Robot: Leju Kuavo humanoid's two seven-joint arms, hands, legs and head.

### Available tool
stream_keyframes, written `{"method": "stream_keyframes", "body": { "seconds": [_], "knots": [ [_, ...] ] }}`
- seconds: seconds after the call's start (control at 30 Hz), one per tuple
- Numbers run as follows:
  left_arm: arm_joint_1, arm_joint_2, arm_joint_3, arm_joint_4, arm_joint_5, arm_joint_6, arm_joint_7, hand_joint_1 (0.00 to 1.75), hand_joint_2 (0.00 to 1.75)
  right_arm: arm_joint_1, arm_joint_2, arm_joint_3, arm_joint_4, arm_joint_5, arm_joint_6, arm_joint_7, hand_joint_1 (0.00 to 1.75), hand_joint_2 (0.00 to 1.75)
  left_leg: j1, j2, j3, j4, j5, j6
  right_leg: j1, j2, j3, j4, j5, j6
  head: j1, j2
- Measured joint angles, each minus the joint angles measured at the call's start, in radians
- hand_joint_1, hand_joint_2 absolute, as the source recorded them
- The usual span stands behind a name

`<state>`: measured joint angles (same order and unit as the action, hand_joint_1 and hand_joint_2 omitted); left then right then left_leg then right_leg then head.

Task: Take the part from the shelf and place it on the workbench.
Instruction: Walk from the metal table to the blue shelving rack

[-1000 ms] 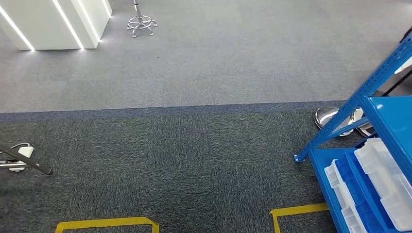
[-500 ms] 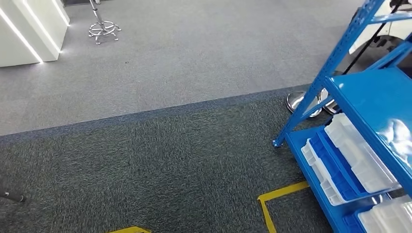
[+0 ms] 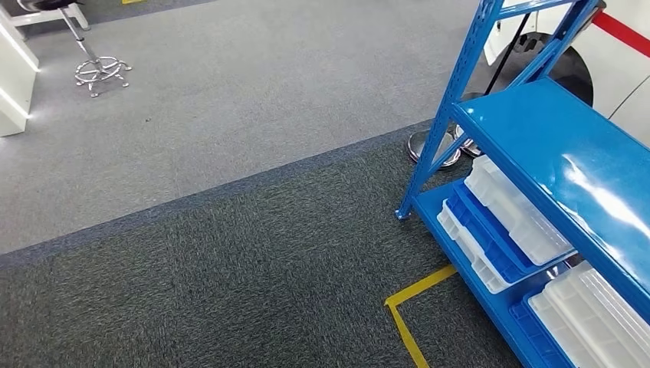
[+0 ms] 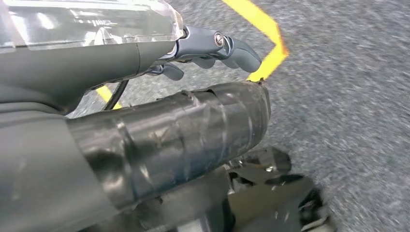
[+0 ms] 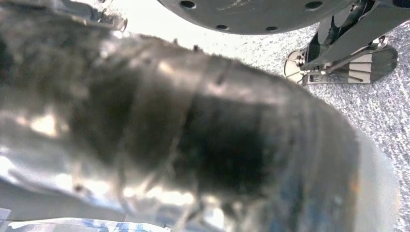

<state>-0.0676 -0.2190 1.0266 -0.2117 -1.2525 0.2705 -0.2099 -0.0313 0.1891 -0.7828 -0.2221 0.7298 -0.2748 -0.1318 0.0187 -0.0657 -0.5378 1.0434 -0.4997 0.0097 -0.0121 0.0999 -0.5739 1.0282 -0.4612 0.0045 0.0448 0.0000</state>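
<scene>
1. I can't pick out the part itself. The blue shelf [image 3: 536,146] is at right in head view, top level bare, with clear trays [image 3: 510,211] and blue bins [image 3: 483,234] on the lower level.
2. Left robot hand [image 4: 212,48]: fingers curled over the carpet [image 3: 230,253], nothing in them.
3. Right robot hand [image 5: 193,130]: blurred close-up, state can't be told.
4. Yellow floor tape [image 3: 410,307] is near the shelf foot; a stool base [image 3: 100,73] sits far left.
</scene>
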Motion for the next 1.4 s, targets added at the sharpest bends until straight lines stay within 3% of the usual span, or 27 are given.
{"method": "stream_keyframes", "body": {
  "seconds": [0.03,0.1,0.17,0.23,0.3,0.33,0.37,0.4,0.47,0.53,0.6,0.67,0.73,0.8,0.83,0.87,0.9,0.97,1.03,1.1,1.13,1.2,1.27,1.3,1.33,1.37,1.4],
  "knots": [
    [-0.001,0.000,0.000,0.000,-0.001,-0.002,-0.001,0.00,0.00,0.000,0.000,0.000,0.000,0.002,0.000,0.000,0.00,0.00,-0.001,-0.010,0.003,-0.011,-0.002,0.003,0.000,0.009,-0.005,0.002,0.001,0.007,0.000,0.000],
    [-0.003,0.000,0.000,0.000,-0.002,-0.004,-0.002,0.00,0.00,0.002,-0.001,0.000,0.000,0.005,0.000,0.000,0.00,0.00,-0.003,0.009,0.004,-0.016,0.002,0.014,-0.003,0.022,-0.011,0.002,0.004,0.021,0.000,0.000],
    [-0.004,0.000,0.000,0.000,-0.003,-0.005,-0.003,0.00,0.00,0.004,-0.003,0.000,0.000,0.006,0.002,0.000,0.00,0.00,-0.001,0.034,0.007,-0.025,0.011,0.030,-0.003,-0.012,-0.027,0.031,-0.017,0.031,0.002,0.000],
    [-0.003,0.000,0.000,0.000,-0.003,-0.005,-0.005,0.00,0.00,0.001,-0.004,0.000,0.000,0.006,0.005,0.000,0.00,0.00,-0.002,0.061,0.006,-0.030,0.014,0.039,-0.002,-0.066,-0.073,0.130,-0.077,0.036,0.004,0.000],
    [0.000,0.001,0.000,0.000,-0.003,-0.005,-0.006,0.00,0.00,0.000,-0.004,0.000,0.000,0.006,0.010,-0.001,0.00,0.00,-0.005,0.092,0.004,-0.029,0.013,0.041,-0.002,-0.085,-0.126,0.243,-0.125,0.041,0.004,0.000],
    [0.000,0.001,0.000,0.000,-0.003,-0.005,-0.006,0.00,0.00,0.000,-0.004,0.000,0.000,0.006,0.011,-0.001,0.00,0.00,-0.006,0.107,0.003,-0.028,0.012,0.041,-0.003,-0.089,-0.133,0.262,-0.124,0.042,0.004,0.000],
    [0.000,0.002,0.000,0.000,-0.003,-0.005,-0.006,0.00,0.00,0.001,-0.004,0.000,0.000,0.006,0.012,0.000,0.00,0.00,-0.007,0.120,0.004,-0.027,0.010,0.041,-0.003,-0.094,-0.120,0.244,-0.104,0.042,0.004,0.000],
    [-0.002,0.002,0.000,0.000,-0.003,-0.005,-0.006,0.00,0.00,0.002,-0.005,0.000,0.000,0.006,0.013,0.000,0.00,0.00,-0.007,0.132,0.006,-0.027,0.008,0.039,-0.002,-0.103,-0.088,0.189,-0.072,0.040,0.004,0.000],
    [-0.004,0.002,0.000,0.000,-0.003,-0.005,-0.007,0.00,0.00,0.001,-0.006,0.000,0.000,0.006,0.013,0.000,0.00,0.00,-0.010,0.152,0.013,-0.026,0.002,0.032,0.003,-0.145,-0.016,0.055,-0.024,0.029,0.004,0.000],
    [-0.005,0.002,0.000,0.000,-0.002,-0.005,-0.008,0.00,0.00,-0.002,-0.006,0.000,0.000,0.006,0.013,0.000,0.00,0.00,-0.013,0.169,0.019,-0.027,-0.002,0.022,0.012,-0.170,0.012,-0.003,-0.014,0.015,0.003,0.000],
    [-0.008,0.002,0.000,0.000,-0.002,-0.005,-0.008,0.00,0.00,-0.002,-0.006,0.000,0.000,0.006,0.013,0.000,0.00,0.00,-0.014,0.184,0.025,-0.031,-0.004,0.011,0.012,-0.151,0.011,-0.006,-0.010,0.004,0.003,0.000],
    [-0.010,0.002,0.000,0.000,-0.001,-0.005,-0.008,0.00,0.00,-0.001,-0.006,0.000,0.000,0.006,0.013,0.000,0.00,0.00,-0.012,0.154,0.022,-0.011,-0.024,-0.001,0.005,-0.130,0.014,-0.016,-0.003,-0.008,0.002,0.000],
    [-0.008,0.002,0.000,0.000,-0.001,-0.005,-0.008,0.00,0.00,-0.003,-0.005,0.000,0.000,0.006,0.013,0.000,0.00,0.00,-0.008,0.097,-0.019,0.084,-0.083,-0.008,0.002,-0.110,0.014,-0.021,0.002,-0.018,0.001,0.000],
    [-0.004,0.002,0.000,0.000,-0.002,-0.005,-0.007,0.00,0.00,-0.004,-0.005,0.000,0.000,0.006,0.013,0.000,0.00,0.00,-0.007,0.077,-0.079,0.211,-0.137,-0.010,0.002,-0.085,0.011,-0.020,0.003,-0.022,0.000,0.000],
    [-0.003,0.002,0.000,0.000,-0.002,-0.005,-0.005,0.00,0.00,-0.003,-0.005,0.000,0.000,0.006,0.013,0.000,0.00,0.00,-0.007,0.075,-0.097,0.243,-0.138,-0.010,0.003,-0.071,0.011,-0.019,0.004,-0.022,0.000,0.000],
    [-0.002,0.002,0.000,0.000,-0.002,-0.005,-0.004,0.00,0.00,-0.003,-0.005,-0.001,0.000,0.006,0.013,0.000,0.00,0.00,-0.007,0.074,-0.096,0.236,-0.119,-0.010,0.003,-0.056,0.011,-0.016,0.003,-0.021,0.000,0.000],
    [-0.001,0.003,0.000,0.000,-0.002,-0.005,-0.003,0.00,0.00,-0.002,-0.005,-0.001,0.000,0.006,0.013,0.000,0.00,0.00,-0.007,0.070,-0.078,0.189,-0.082,-0.008,0.003,-0.042,0.011,-0.013,0.002,-0.020,0.000,0.000],
    [-0.001,0.004,0.000,0.000,-0.002,-0.005,-0.002,0.00,0.00,-0.002,-0.005,-0.001,0.000,0.006,0.013,0.000,0.00,0.00,-0.005,0.032,-0.025,0.055,-0.013,-0.002,0.003,-0.016,0.008,-0.004,-0.001,-0.014,0.000,0.000],
    [-0.002,0.004,0.001,0.000,-0.002,-0.005,-0.002,0.00,0.00,-0.003,-0.004,-0.001,0.000,0.006,0.013,0.000,0.00,0.00,-0.005,0.000,0.000,-0.013,0.006,0.003,0.003,0.005,-0.001,0.002,-0.001,-0.004,0.000,0.000],
    [-0.005,0.004,0.001,0.000,0.000,-0.005,-0.002,0.00,0.00,-0.001,-0.004,-0.001,0.000,0.006,0.013,0.000,0.00,0.00,-0.007,0.010,0.003,-0.020,0.007,0.011,0.001,0.024,-0.007,0.001,0.003,0.010,0.000,0.000],
    [-0.006,0.004,0.001,0.000,0.002,-0.006,-0.003,0.00,0.00,0.001,-0.004,-0.001,0.000,0.006,0.013,0.000,0.00,0.00,-0.006,0.021,0.006,-0.025,0.010,0.018,0.000,0.021,-0.009,0.003,0.002,0.016,0.001,0.000],
    [-0.007,0.004,0.001,0.000,0.003,-0.007,-0.004,0.00,0.00,0.001,-0.004,-0.001,0.000,0.006,0.013,0.000,0.00,0.00,-0.001,0.046,0.010,-0.036,0.019,0.032,0.002,-0.023,-0.031,0.048,-0.029,0.025,0.004,0.000],
    [-0.004,0.004,0.001,0.000,0.003,-0.007,-0.005,0.00,0.00,-0.001,-0.005,-0.001,0.000,0.006,0.013,0.000,0.00,0.00,-0.002,0.073,0.009,-0.039,0.020,0.038,0.000,-0.075,-0.086,0.162,-0.092,0.032,0.006,0.000],
    [-0.002,0.004,0.001,0.000,0.003,-0.007,-0.005,0.00,0.00,-0.002,-0.005,-0.001,0.000,0.006,0.013,0.000,0.00,0.00,-0.003,0.088,0.009,-0.038,0.018,0.038,-0.002,-0.084,-0.116,0.221,-0.116,0.036,0.006,0.000],
    [-0.001,0.004,0.002,0.000,0.003,-0.007,-0.005,0.00,0.00,-0.002,-0.005,-0.001,0.000,0.006,0.013,0.000,0.00,0.00,-0.004,0.102,0.009,-0.038,0.017,0.038,-0.004,-0.089,-0.134,0.258,-0.124,0.039,0.006,0.000],
    [-0.001,0.004,0.002,0.000,0.003,-0.007,-0.006,0.00,0.00,-0.001,-0.005,-0.001,0.000,0.006,0.013,0.000,0.00,0.00,-0.004,0.116,0.010,-0.038,0.015,0.037,-0.005,-0.093,-0.133,0.260,-0.113,0.041,0.006,0.000],
    [-0.002,0.005,0.002,0.000,0.004,-0.007,-0.007,0.00,0.00,0.000,-0.005,-0.001,0.000,0.007,0.013,0.000,0.00,0.00,-0.004,0.128,0.013,-0.037,0.012,0.035,-0.006,-0.099,-0.113,0.223,-0.085,0.041,0.006,0.000]
  ]
}}
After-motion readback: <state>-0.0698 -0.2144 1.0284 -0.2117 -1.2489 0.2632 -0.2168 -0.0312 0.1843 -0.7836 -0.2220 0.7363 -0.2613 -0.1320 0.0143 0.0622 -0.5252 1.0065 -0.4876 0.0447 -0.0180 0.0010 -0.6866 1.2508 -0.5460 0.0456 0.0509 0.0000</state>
